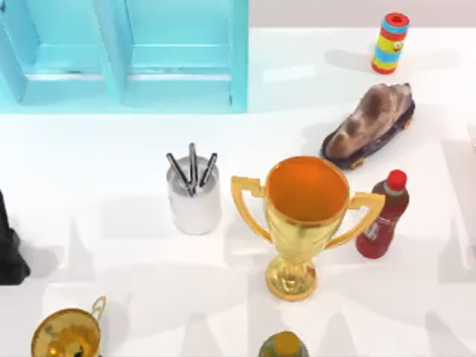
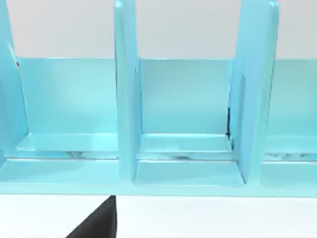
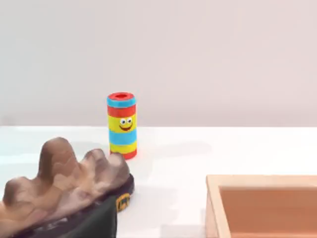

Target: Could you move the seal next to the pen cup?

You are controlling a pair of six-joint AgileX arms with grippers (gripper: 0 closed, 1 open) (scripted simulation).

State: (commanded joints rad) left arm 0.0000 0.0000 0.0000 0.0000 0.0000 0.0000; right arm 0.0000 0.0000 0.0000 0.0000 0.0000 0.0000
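Three dark pens (image 1: 192, 169) stand in the pen cup (image 1: 195, 204), just left of a gold trophy (image 1: 305, 216). Black shape (image 1: 9, 253) at the table (image 1: 111, 171) left edge, unidentifiable. Gripper opening: cannot tell.

A dark gripper finger (image 2: 96, 220) juts into the left wrist view's lower edge. Another dark finger (image 3: 94, 223) shows low in the right wrist view.

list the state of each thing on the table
pen cup: upright, three pens inside
large gold trophy: upright, empty
red bottle: upright, capped
striped cylinder toy: upright
furry figure: lying on its dark base
blue file rack: slots empty
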